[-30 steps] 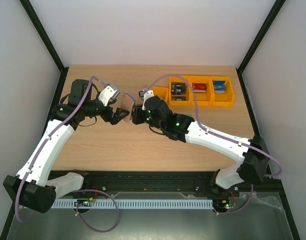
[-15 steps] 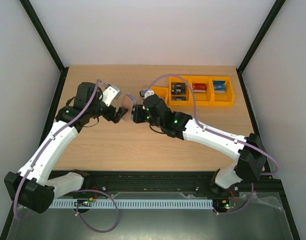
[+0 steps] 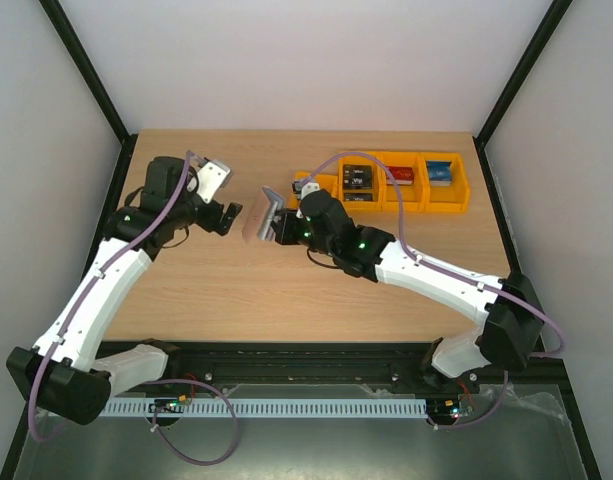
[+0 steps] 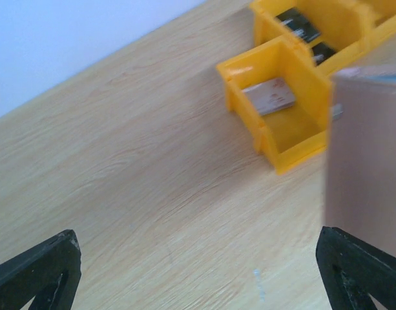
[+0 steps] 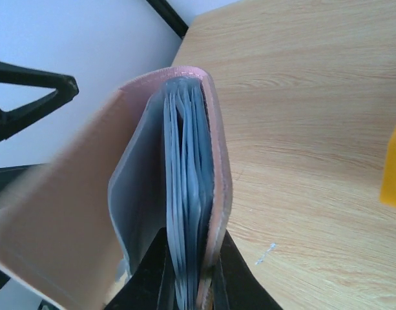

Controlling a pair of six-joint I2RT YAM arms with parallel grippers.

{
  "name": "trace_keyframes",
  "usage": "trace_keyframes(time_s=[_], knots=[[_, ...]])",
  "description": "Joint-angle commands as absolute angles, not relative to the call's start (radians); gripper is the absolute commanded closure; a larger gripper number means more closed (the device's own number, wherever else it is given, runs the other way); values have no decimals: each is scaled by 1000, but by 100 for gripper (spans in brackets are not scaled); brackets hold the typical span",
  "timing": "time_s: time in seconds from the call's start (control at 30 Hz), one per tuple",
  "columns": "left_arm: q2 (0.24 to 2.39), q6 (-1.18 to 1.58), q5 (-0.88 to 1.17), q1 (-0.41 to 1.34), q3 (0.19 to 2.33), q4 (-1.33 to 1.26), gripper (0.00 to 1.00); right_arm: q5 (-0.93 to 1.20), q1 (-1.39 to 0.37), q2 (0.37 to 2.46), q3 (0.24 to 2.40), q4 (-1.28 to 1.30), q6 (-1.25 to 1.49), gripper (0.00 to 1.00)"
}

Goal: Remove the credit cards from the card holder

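Card holder (image 3: 257,215) pinched at its lower edge in right pincer (image 3: 277,228), jaws together on it, lifted off table (image 3: 236,290) around the middle, in front of orange bins (image 3: 386,185). Stands mouth-up in right wrist view, flap (image 5: 55,219) swung open to one side. Shows thin plastic sleeves as a tight stack of blue-grey edges inside the pocket, one card already out in the nearest orange bin; other colours not readable. Left pincer (image 3: 226,214) spread wide, empty, just beside holder on its left, not touching. Key relation: holder lies to the right of left pincer, at the right margin in left wrist view, so not yet between its fingers. Long axis of sleeves runs straight out from right pincer's grip toward the open mouth, so likely pull is along that line, away from right pincer. Left arm nearer the free sleeve ends and the only free one. Probably needs a short shift right and jaws lined up across the thin stack. Risk: catching flap or pouch wall instead of cards.
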State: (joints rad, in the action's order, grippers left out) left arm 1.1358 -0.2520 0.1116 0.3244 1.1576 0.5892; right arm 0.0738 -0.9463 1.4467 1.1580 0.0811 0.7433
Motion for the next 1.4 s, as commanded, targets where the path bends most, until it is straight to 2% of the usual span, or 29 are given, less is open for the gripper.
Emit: trace_keyframes(time_s=[0.0,0.1,0.23,0.47,0.83,0.9,0.97,1.07,1.17,1.23,1.27,1.37], knots=[[1133,-302,306,326,1249,704,0,99,-953,1416,1181,33,761,98],[1132,-299,383,347,1232,707,1,117,-952,1428,1190,14,772,98],[1148,-320,270,399,1197,691,0,137,-953,1441,1207,-6,782,98],[1170,-399,255,482,1187,713,0,167,-948,1464,1222,-43,811,98],[1228,-372,-8,460,1163,574,1,198,-948,1430,1199,-30,812,98],[1221,-367,8,428,1159,562,1,209,-948,1421,1189,-28,811,98],[1210,-359,133,384,1169,576,2,210,-948,1415,1183,-24,805,98],[1197,-352,305,330,1175,593,8,215,-946,1406,1176,-24,798,98],[1197,-357,356,323,1172,602,16,247,-945,1401,1178,-31,785,98],[1196,-362,403,306,1176,616,24,281,-939,1392,1177,-34,776,98],[1194,-364,445,288,1182,626,32,300,-932,1385,1173,-32,771,98],[1175,-362,608,209,1196,652,69,337,-903,1348,1140,-39,752,98]])
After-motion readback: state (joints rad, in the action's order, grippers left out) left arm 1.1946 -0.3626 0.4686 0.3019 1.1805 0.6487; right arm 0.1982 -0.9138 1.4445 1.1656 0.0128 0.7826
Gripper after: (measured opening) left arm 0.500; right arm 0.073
